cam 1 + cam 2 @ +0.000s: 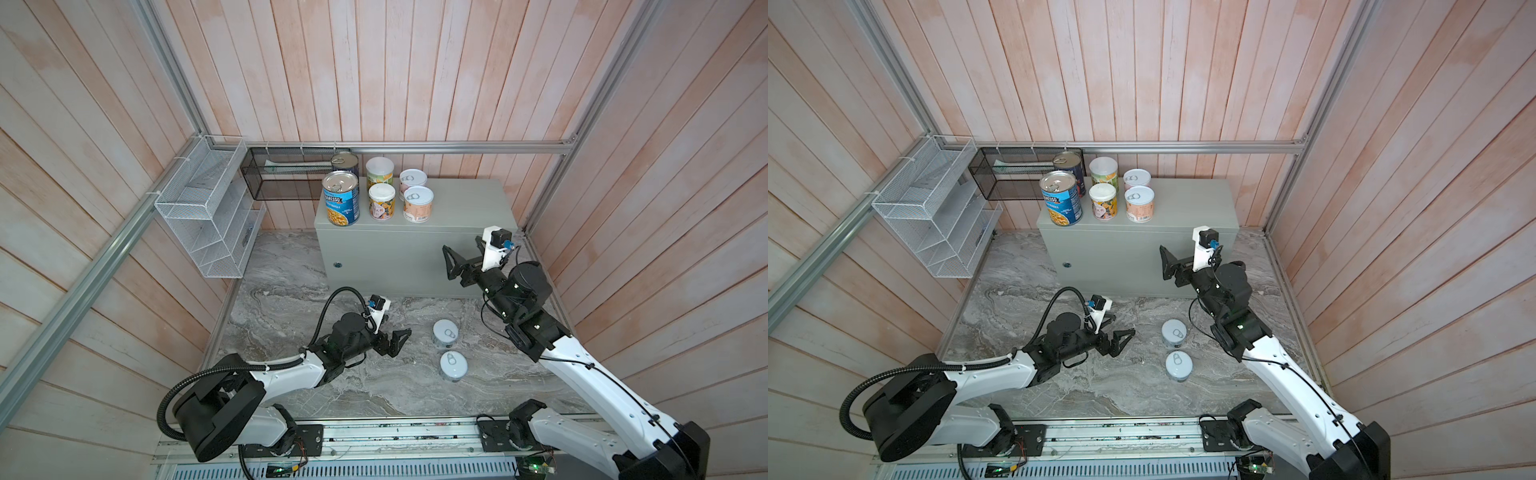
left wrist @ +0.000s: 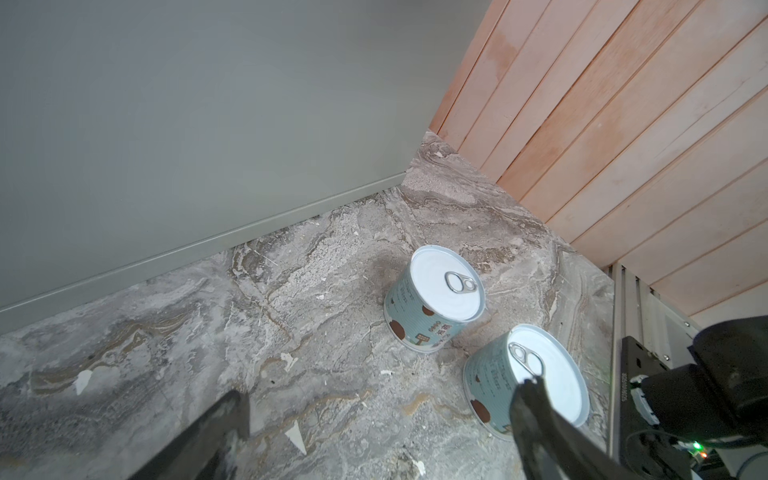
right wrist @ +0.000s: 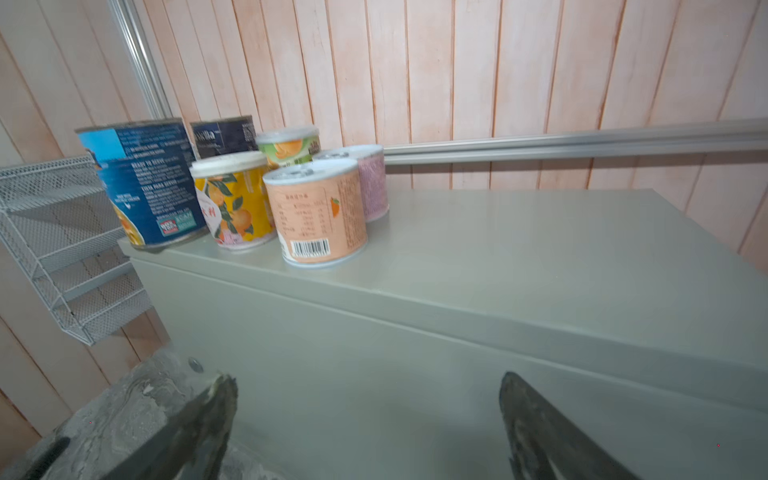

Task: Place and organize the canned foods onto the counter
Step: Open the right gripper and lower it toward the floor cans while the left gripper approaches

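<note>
— Left gripper (image 1: 401,343), how does it look from above?
— Spread wide and holding nothing in both top views (image 1: 1124,341), low over the marble surface (image 1: 291,299). To its right stand two short pull-tab cans, upright and close together: the farther teal can (image 1: 445,332) and the nearer teal can (image 1: 454,365). I see a gap between them and the fingertips.
— And the right gripper (image 1: 448,262)?
— Spread as well, empty, raised before the front wall of the counter (image 1: 469,203). On the counter's left end I count six cans in two rows. The Progresso can (image 1: 340,198) has a dark can (image 1: 345,163) behind it. The orange-print can (image 1: 382,201) has a green-label can (image 1: 380,170) behind it. The peach pull-tab can (image 1: 418,203) has a pink pull-tab can (image 1: 413,180) behind it.
— Left wrist view?
— Both fingers (image 2: 208,436) stand apart with marble between them. One fingertip overlaps the nearer teal can (image 2: 536,374) in the picture; whether it touches I cannot tell from here. The farther teal can (image 2: 434,299) sits beyond it, near the counter's base (image 2: 166,124).
— Right wrist view?
— The fingers (image 3: 540,424) are apart and point at the counter's front, with its round lock (image 3: 195,365) off to one side. All six cans stand upright on top, and the peach pull-tab can (image 3: 318,212) shows me its barcode.
</note>
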### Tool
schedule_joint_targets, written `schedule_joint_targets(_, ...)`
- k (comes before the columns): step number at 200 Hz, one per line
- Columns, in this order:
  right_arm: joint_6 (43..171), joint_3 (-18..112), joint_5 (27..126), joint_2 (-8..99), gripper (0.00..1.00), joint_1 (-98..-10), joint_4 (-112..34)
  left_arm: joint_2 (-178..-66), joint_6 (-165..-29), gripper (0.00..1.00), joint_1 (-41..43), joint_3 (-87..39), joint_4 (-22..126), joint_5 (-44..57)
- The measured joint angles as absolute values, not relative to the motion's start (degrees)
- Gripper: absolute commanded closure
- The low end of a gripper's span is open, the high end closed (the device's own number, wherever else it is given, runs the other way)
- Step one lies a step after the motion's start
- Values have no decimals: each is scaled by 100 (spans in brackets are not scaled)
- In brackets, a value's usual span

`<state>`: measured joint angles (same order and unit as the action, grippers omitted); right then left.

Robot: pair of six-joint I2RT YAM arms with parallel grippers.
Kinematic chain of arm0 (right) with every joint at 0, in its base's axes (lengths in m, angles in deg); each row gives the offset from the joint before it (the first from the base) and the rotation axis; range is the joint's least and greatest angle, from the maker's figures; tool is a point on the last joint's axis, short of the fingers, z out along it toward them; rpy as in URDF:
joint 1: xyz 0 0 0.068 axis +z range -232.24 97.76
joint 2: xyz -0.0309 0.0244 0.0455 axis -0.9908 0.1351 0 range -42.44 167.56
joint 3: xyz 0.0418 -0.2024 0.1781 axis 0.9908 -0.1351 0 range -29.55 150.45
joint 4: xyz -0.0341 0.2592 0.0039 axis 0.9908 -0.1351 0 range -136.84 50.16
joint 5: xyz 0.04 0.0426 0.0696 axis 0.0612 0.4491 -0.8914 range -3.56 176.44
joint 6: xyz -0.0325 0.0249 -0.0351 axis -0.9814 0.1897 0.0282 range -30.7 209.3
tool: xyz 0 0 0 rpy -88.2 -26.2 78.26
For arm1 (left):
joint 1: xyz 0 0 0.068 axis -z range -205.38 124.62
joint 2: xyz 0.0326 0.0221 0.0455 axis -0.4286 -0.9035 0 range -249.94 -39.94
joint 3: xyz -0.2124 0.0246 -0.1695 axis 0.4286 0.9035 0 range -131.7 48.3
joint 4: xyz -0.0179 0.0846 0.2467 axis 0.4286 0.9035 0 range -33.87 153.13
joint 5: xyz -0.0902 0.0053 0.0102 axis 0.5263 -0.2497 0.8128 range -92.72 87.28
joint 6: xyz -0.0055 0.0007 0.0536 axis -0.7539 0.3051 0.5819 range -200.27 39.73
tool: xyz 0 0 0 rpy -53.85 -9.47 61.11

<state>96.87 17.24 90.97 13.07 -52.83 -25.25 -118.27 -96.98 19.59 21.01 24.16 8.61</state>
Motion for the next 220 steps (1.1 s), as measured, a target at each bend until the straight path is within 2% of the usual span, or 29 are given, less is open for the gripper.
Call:
schedule_joint_targets(64, 10212, 211, 9528, 98, 2, -5337, -3522, -12106, -9316, 0, 2453, 1859, 2440, 864)
schedule_joint_targets(166, 10933, -292, 9600, -542, 2, -5368, -4171, -12992, -8994, 0, 2857, 1251, 2680, 732)
schedule_joint_targets(220, 11106, -571, 9604, -846, 2, -5388, -4107, -13805, -9436, 0, 2868, 654, 2683, 820)
